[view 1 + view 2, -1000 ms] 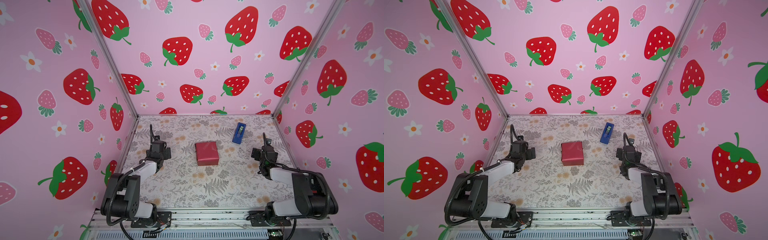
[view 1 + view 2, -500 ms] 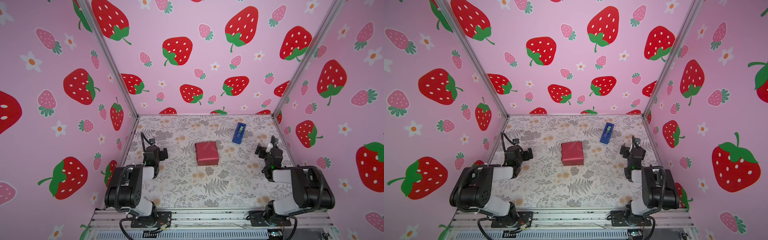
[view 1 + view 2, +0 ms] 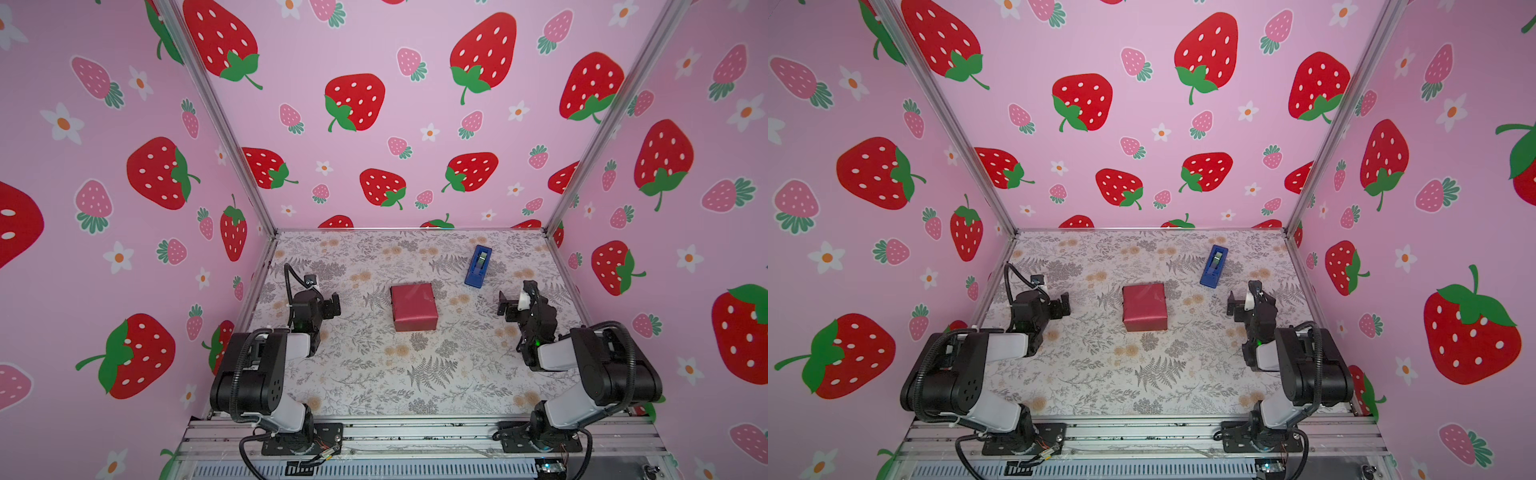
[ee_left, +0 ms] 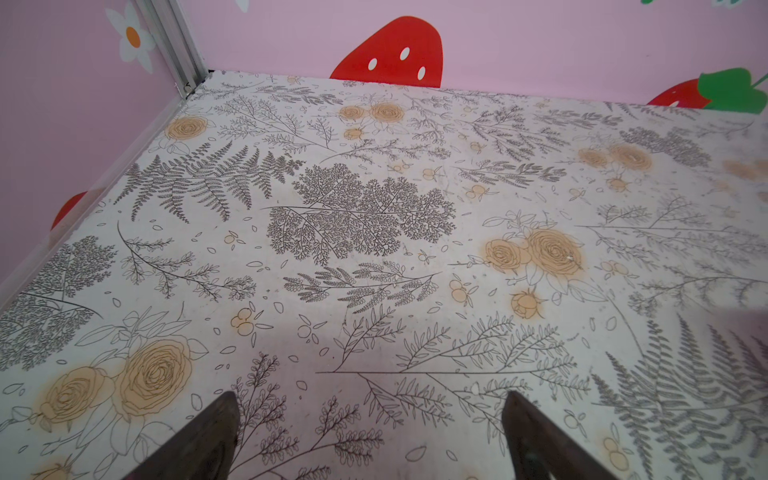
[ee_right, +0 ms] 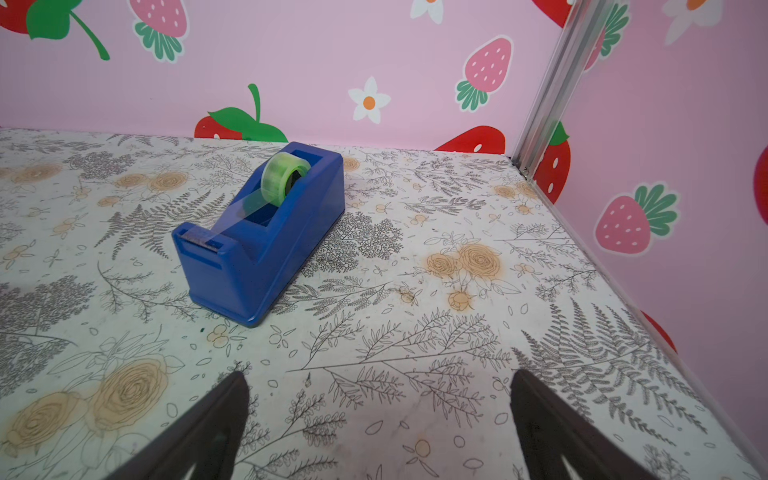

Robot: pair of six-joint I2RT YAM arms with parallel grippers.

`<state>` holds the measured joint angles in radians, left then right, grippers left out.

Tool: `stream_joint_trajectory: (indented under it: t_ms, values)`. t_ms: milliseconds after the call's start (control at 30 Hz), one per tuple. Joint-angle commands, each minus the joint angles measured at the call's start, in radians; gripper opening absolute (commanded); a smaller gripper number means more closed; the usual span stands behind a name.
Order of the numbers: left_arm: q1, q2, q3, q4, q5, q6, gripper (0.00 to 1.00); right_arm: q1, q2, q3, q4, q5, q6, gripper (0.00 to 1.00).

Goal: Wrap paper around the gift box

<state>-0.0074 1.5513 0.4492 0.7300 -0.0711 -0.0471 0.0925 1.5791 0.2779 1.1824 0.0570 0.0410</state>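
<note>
Paper-wrapped box (image 3: pixel 413 306) sat in the middle of the bench (image 3: pixel 374 376). Left gripper (image 3: pixel 333 306) and right gripper (image 3: pixel 505 306) were both released, flanking it well apart. Tape dispenser (image 3: pixel 478 266) stood toward the back-right corner.

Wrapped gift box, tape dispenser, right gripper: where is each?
wrapped gift box (image 3: pixel 412 301): in a top view, red paper top face.
tape dispenser (image 5: pixel 286 249): right wrist view, blue side wall.
right gripper (image 5: pixel 379 374): right wrist view, midway between its open fingertips.

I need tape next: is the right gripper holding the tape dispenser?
No, the right gripper is open and empty, the tape dispenser standing apart from it.
</note>
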Motion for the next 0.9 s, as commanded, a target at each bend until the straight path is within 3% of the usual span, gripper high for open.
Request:
stream_joint_trajectory:
  t_ms: [0,867]
  values:
    - [-0.005,0.003,0.007,0.037,-0.019,0.024,0.99,0.003,0.002,0.0,0.057,0.033,-0.027,1.0]
    - [0.01,0.0,0.01,0.029,0.036,0.023,0.99,0.012,-0.005,-0.009,0.066,0.048,-0.032,1.0]
